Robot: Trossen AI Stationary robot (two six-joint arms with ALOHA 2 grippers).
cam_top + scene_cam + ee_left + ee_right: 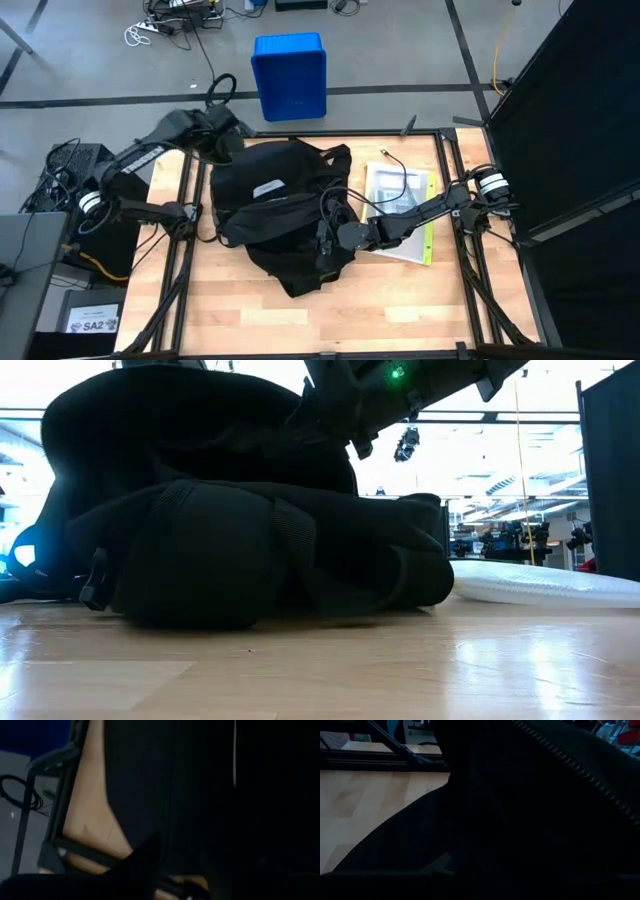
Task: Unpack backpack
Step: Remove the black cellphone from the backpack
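Observation:
The black backpack (280,210) lies slumped in the middle of the wooden table, with its white label (268,187) facing up. In the low view the backpack (230,550) rests on its broad underside and its far part bulges high. My right gripper (328,238) reaches in from the table's right and is at the backpack's right side, shut on its fabric. My left gripper (228,135) hangs over the backpack's far left corner, above the table's far left edge. The left wrist view shows dark backpack cloth (200,795) and bare wood. My right gripper comes slanting down from the table's right and meets the backpack's upper right fabric (318,422), close to a zipper line (570,765). Dark cloth fills its wrist view and hides the fingers' place of contact. The backpack's bottom stays on the table.
A flat booklet in a clear sleeve (400,205) lies on the table to the right of the backpack, under my right arm. A blue plastic bin (290,75) stands on the floor beyond the table's far edge. Bare wood (300,320) runs along the near edge.

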